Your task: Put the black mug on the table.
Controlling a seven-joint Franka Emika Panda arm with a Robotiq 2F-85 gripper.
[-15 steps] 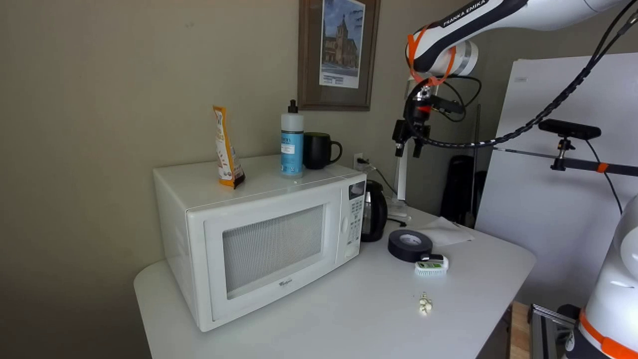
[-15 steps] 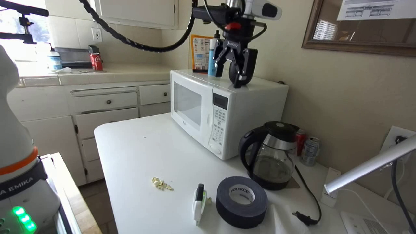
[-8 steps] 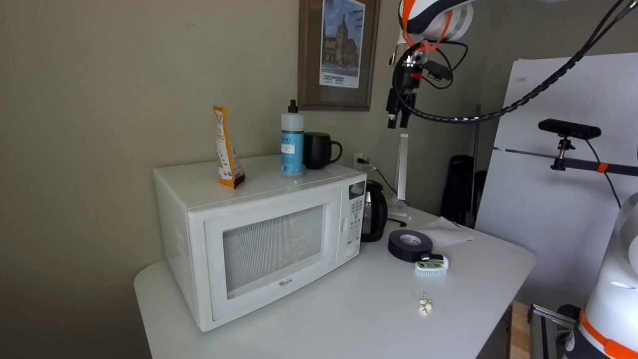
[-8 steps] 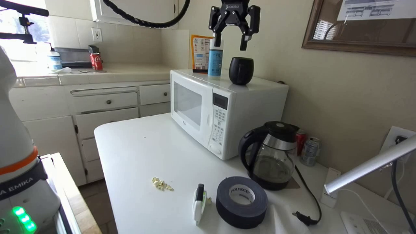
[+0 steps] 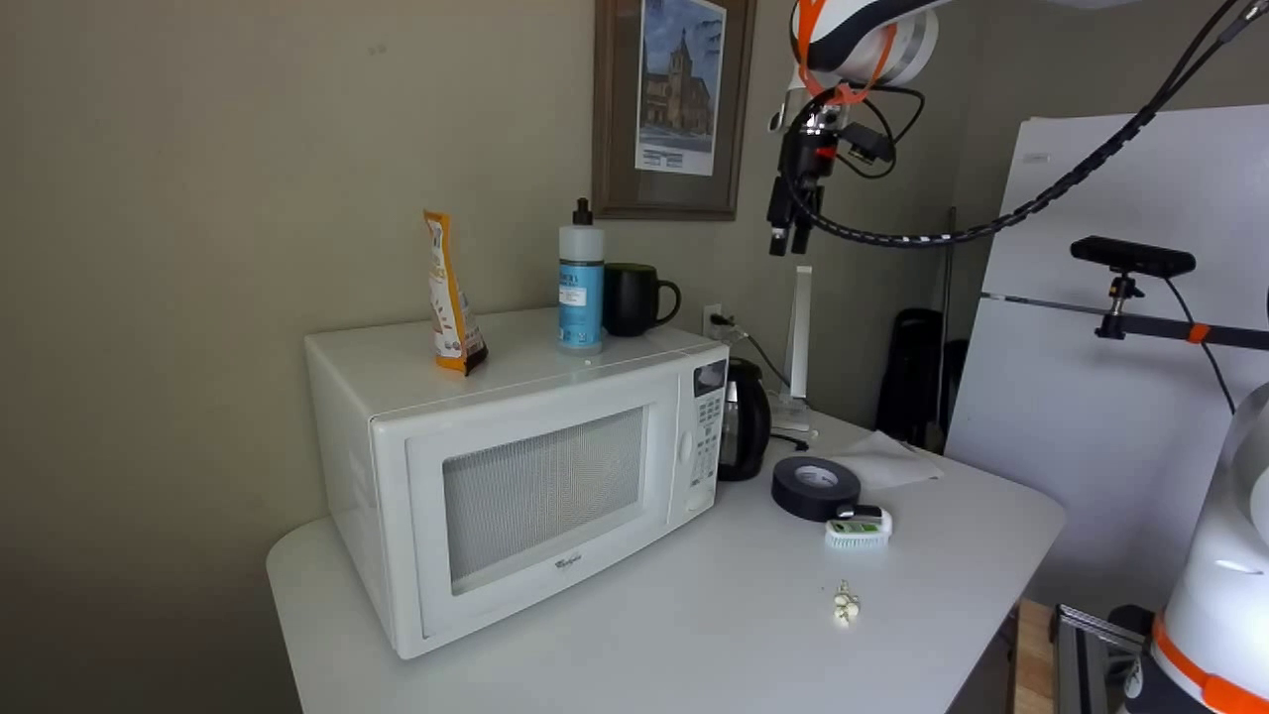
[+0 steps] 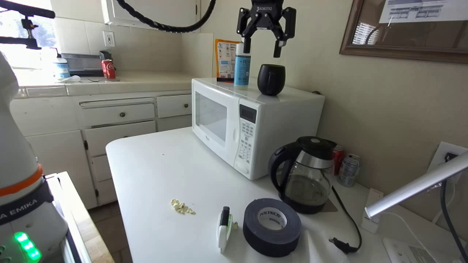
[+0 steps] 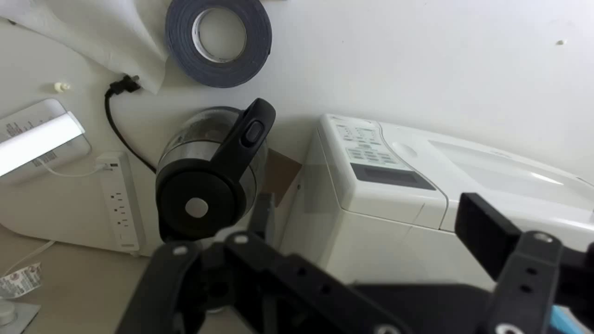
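Observation:
The black mug (image 5: 629, 302) stands upright on top of the white microwave, behind the blue-and-white bottle, its handle toward the kettle side. It also shows in an exterior view (image 6: 271, 80); I cannot make it out in the wrist view. The pale table (image 5: 694, 635) lies below, in an exterior view (image 6: 164, 164) and in the wrist view (image 7: 408, 60). My gripper (image 5: 789, 246) is open and empty, pointing down, in an exterior view (image 6: 262, 50) and in the wrist view (image 7: 371, 220). It hangs higher than the mug and apart from it, with the microwave's corner between its fingers in the wrist view.
The microwave (image 5: 555, 496) bears the bottle (image 5: 581, 288) and an orange-and-white bag (image 5: 454, 297). A kettle (image 6: 310, 175), black tape roll (image 6: 272, 226), small brush (image 6: 223, 230), popcorn (image 6: 181, 206) and two cans (image 6: 349, 170) are on the table. A lamp arm (image 6: 416, 186) juts in.
My gripper has risen from beside the mug's height to above it, and the mug now shows fully in an exterior view. Over the last half second it has shifted only slightly. The mug has not moved.

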